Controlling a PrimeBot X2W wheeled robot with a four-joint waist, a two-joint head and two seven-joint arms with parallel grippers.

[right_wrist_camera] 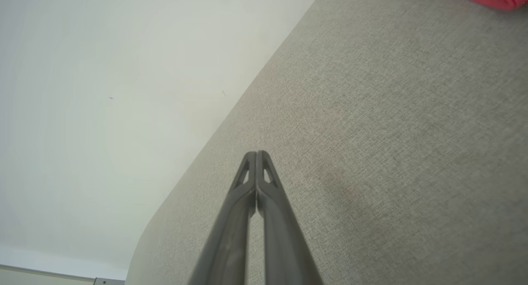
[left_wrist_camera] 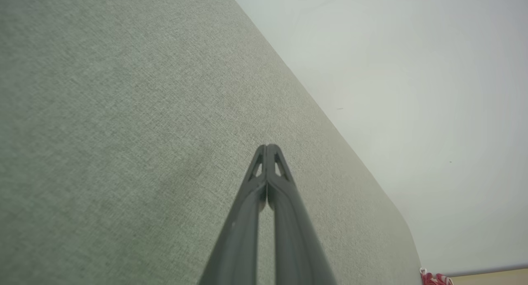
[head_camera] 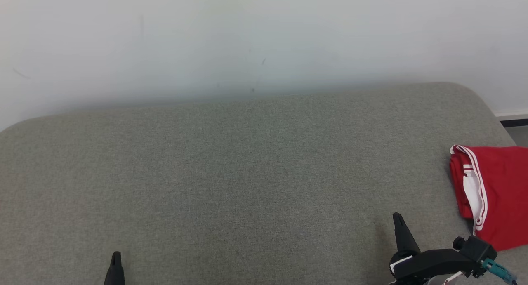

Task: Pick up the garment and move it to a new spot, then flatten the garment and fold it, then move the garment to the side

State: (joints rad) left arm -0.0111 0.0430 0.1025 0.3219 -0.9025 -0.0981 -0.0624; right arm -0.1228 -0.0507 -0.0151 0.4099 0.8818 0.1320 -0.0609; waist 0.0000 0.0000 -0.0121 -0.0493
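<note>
Lying at the right edge of the grey-green woven fabric surface [head_camera: 247, 173], the red garment with white stripes [head_camera: 497, 194]; left gripper [head_camera: 116, 255] low left, jaws pressed together, holding nothing; right gripper [head_camera: 397, 216] near the garment, not touching, jaws closed and empty.

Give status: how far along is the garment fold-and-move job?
Done, by the look of it: the red garment with white stripes lies folded at the right edge of the grey woven-fabric surface, partly cut off by the head view. In hand: nothing; the left gripper and right gripper are shut, empty, over bare fabric. Left: probably nothing, unless the hidden part needs tidying.
</note>
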